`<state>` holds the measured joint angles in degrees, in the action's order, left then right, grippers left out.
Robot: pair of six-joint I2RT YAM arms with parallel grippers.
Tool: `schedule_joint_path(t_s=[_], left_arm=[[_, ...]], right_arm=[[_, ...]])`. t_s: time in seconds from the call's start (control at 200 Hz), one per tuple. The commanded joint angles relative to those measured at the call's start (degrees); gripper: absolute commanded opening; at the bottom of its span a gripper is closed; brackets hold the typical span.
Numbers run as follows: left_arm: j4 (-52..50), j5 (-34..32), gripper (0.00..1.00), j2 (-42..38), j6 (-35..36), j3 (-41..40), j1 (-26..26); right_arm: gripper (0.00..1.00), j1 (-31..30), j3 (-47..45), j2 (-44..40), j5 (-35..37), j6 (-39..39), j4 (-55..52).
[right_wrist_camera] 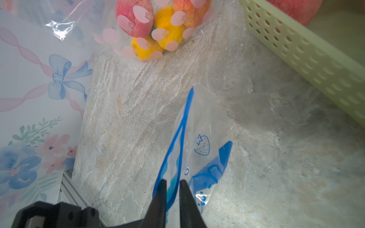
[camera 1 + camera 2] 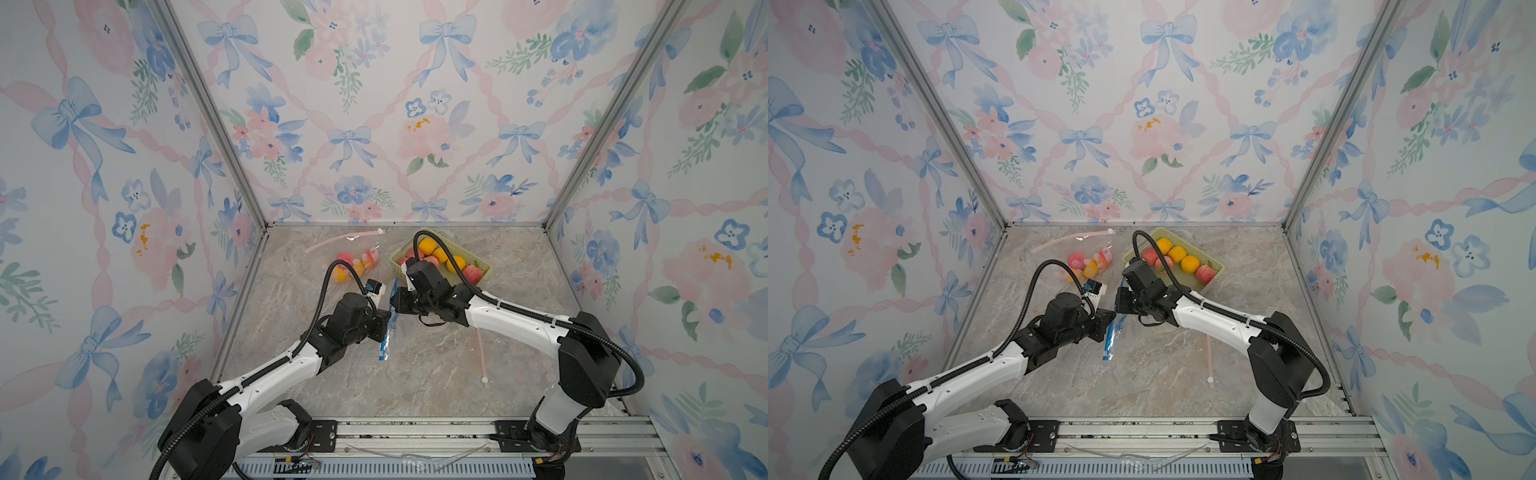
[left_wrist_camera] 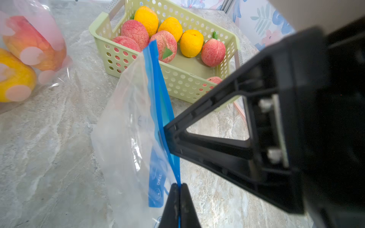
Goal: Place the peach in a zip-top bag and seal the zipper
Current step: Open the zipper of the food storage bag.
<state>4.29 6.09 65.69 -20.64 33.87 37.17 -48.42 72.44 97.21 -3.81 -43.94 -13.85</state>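
A clear zip-top bag (image 2: 386,332) (image 2: 1111,336) with a blue zipper strip hangs upright between both arms at mid-table. My left gripper (image 3: 179,184) (image 2: 384,322) is shut on the blue strip's edge. My right gripper (image 1: 172,180) (image 2: 395,301) straddles one blue lip of the bag (image 1: 201,138), its jaws a narrow gap apart; its black fingers (image 3: 197,112) meet the strip further up. The bag (image 3: 128,128) looks empty. Several peaches (image 3: 213,52) (image 2: 473,272) lie in the basket, just behind the right gripper.
A green perforated basket (image 3: 177,79) (image 2: 484,266) (image 1: 296,49) holds peaches and oranges at the back right. A pink-dotted bag of fruit (image 2: 357,262) (image 1: 154,29) lies at the back left. Another clear bag with a pink zipper (image 2: 482,357) lies flat under the right arm.
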Motion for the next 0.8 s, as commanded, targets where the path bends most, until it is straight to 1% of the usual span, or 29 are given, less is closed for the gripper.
schedule_joint_path(t_s=[0.0,0.1,0.25,0.375,0.505,0.56,0.61,0.675,0.795], left_arm=[[3.1,1.1,0.0,0.7,1.0,-0.4,0.5],[3.6,1.7,0.0,1.4,0.8,-0.7,0.5],[3.3,1.8,0.0,1.6,0.1,-0.9,0.5],[2.8,0.0,0.0,1.5,-1.2,-1.1,0.6],[2.3,-2.4,0.13,1.9,-3.9,-1.1,0.4],[2.8,-3.0,0.22,2.1,-5.2,-1.3,0.4],[3.2,-3.3,0.26,2.2,-6.3,-1.3,0.4],[4.0,-3.8,0.29,2.3,-7.8,-1.5,0.4],[4.5,-5.7,0.3,2.3,-10.1,-2.0,0.2]], right_arm=[[0.16,0.3,0.6,1.0,-0.5,-1.0,-0.7],[0.14,0.6,0.3,1.5,-1.5,-1.6,0.1],[0.0,0.8,-0.2,2.3,-1.8,-2.1,0.4],[0.0,1.2,-0.5,2.6,-1.8,-2.2,0.5],[0.0,1.2,-0.6,3.0,-2.3,-1.9,0.7],[0.0,1.2,-0.8,3.0,-2.8,-1.8,1.4],[0.0,1.2,-0.9,3.1,-3.0,-1.6,1.7],[0.0,1.1,-1.1,3.1,-3.2,-1.4,1.9],[0.0,0.9,-0.9,2.8,-3.2,-0.9,1.8]])
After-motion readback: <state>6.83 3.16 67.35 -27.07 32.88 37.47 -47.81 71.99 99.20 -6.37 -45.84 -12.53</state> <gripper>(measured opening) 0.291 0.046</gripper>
